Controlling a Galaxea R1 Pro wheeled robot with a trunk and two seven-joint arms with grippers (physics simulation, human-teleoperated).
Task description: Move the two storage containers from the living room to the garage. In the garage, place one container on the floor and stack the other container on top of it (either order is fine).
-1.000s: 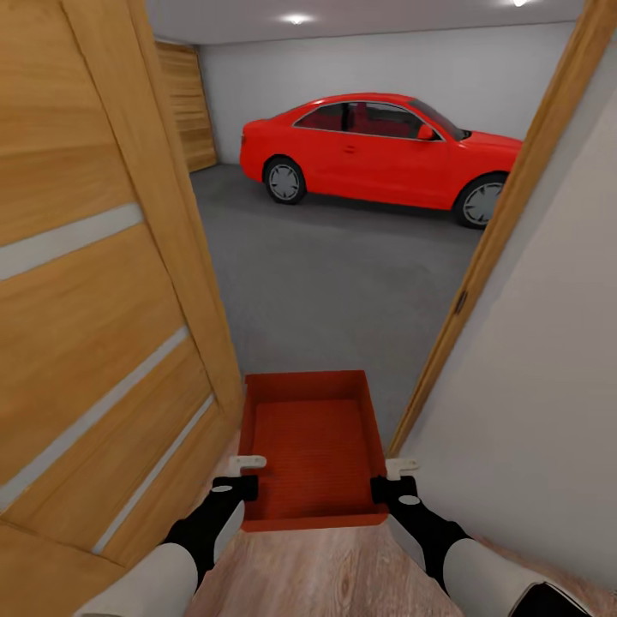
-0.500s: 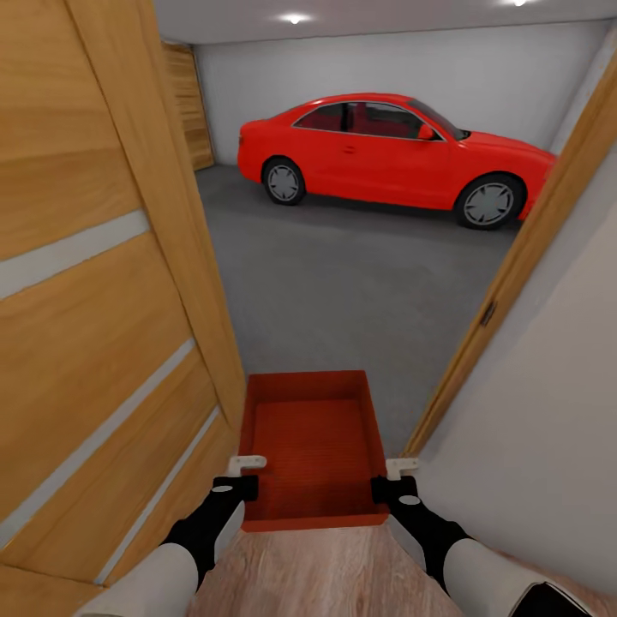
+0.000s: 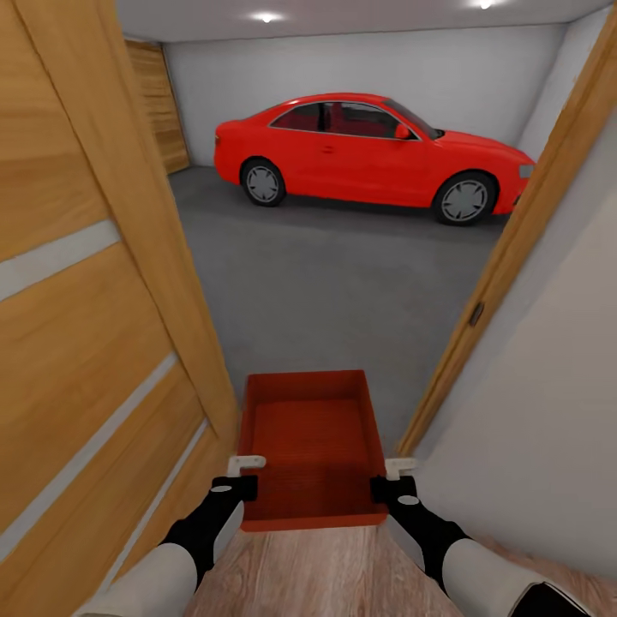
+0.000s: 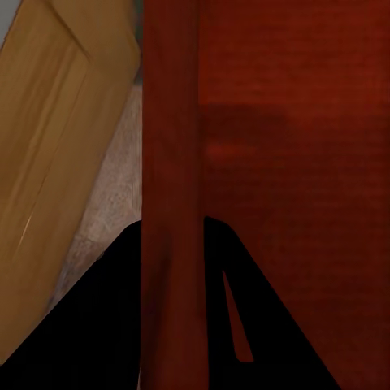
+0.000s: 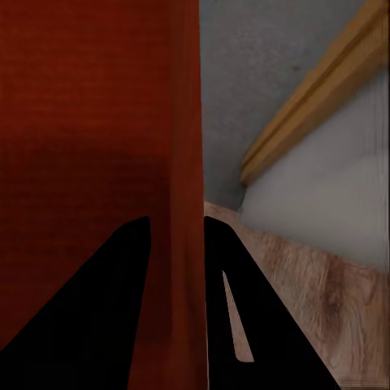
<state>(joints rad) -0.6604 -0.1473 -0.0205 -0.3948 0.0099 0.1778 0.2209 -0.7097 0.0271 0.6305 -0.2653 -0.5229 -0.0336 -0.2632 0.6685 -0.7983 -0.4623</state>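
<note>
Both my left gripper (image 3: 246, 464) and right gripper (image 3: 399, 467) pinch the storage container (image 3: 310, 446) walls; ahead lie grey concrete floor (image 3: 343, 283), open oak door (image 3: 86, 300) leftward.

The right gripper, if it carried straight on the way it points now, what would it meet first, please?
The right gripper is shut on the storage container, whose side wall lies between its fingers. Beyond that, the line seems to pass the door frame onto the garage's concrete floor; depth is unclear.
</note>
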